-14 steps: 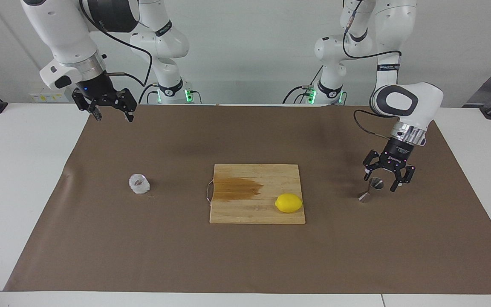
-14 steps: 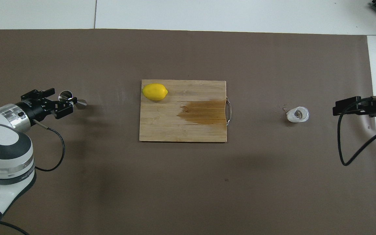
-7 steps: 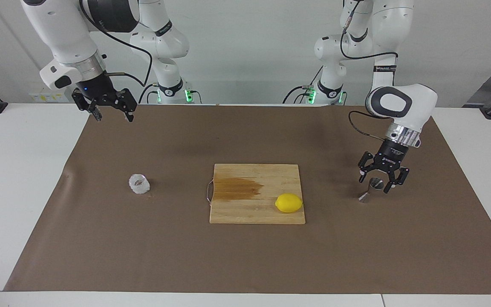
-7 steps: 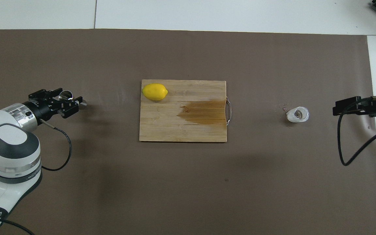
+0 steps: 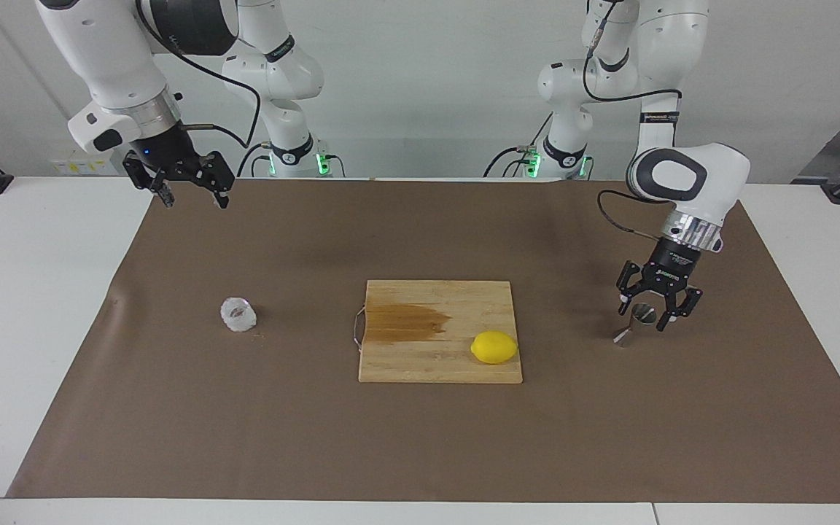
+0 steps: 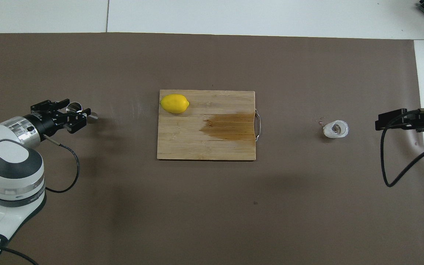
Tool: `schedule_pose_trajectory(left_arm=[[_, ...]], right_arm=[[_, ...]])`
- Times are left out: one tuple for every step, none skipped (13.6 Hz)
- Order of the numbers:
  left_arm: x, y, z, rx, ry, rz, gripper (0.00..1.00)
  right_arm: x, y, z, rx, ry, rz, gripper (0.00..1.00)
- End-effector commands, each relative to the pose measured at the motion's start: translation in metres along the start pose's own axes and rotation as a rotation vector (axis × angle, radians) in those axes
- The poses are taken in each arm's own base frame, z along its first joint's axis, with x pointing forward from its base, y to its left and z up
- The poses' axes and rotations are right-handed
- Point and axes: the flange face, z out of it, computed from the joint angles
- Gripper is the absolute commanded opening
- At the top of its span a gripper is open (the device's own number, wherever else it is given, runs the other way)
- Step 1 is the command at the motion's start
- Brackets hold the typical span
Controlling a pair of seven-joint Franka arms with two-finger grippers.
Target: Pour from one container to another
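The small clear textured glass cup [image 5: 238, 314] stands on the brown mat toward the right arm's end of the table; it also shows in the overhead view [image 6: 335, 129]. A metal hourglass-shaped jigger [image 5: 635, 325] stands on the mat toward the left arm's end, also in the overhead view [image 6: 74, 108]. My left gripper [image 5: 644, 315] is low at the jigger, open, with a finger on each side of its upper cup; it shows in the overhead view too [image 6: 76, 108]. My right gripper [image 5: 192, 198] waits open and empty in the air over the mat's edge at its own end, apart from the glass cup.
A wooden cutting board [image 5: 420, 364] with a dark wet stain lies mid-table between the two containers. A yellow lemon [image 5: 494, 347] sits on it at the corner toward the left arm's end. Small crumbs lie by the glass cup.
My left gripper has shifted a little toward the board's end and settled around the jigger's upper cup. The jigger, the glass cup and the right arm have not moved.
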Motion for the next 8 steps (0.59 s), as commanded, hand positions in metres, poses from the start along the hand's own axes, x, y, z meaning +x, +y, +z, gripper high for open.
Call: schedule_pose_trajectory(left_arm=[[0.0032,0.0024,0.0007,-0.003,-0.007,0.002,0.81],[0.004,0.0019,0.0003,0.003,-0.006,0.001,0.81],[0.0038,0.0015,0.0001,0.011,-0.007,0.001,0.81],[0.0047,0.0008,0.0002,0.014,-0.005,0.0,0.81],[0.0065,0.0005,0.0002,0.013,-0.003,-0.001,0.81],[0.0065,0.0004,0.0003,0.015,-0.002,-0.001,0.81],[0.0067,0.0011,0.0,0.014,-0.003,-0.003,0.81],[0.008,0.0001,0.0007,0.015,0.0,-0.002,0.81]], right_arm=[[-0.0024,0.0034,-0.004,-0.003,-0.008,-0.014,1.0],[-0.0022,0.0034,-0.0042,-0.003,-0.007,-0.014,1.0],[-0.0022,0.0034,-0.0042,-0.003,-0.007,-0.014,1.0],[-0.0022,0.0034,-0.0042,-0.003,-0.007,-0.014,1.0],[-0.0022,0.0034,-0.0042,-0.003,-0.007,-0.014,1.0],[-0.0022,0.0034,-0.0042,-0.003,-0.007,-0.014,1.0],[-0.0022,0.0034,-0.0042,-0.003,-0.007,-0.016,1.0],[-0.0022,0.0034,-0.0042,-0.003,-0.007,-0.014,1.0]])
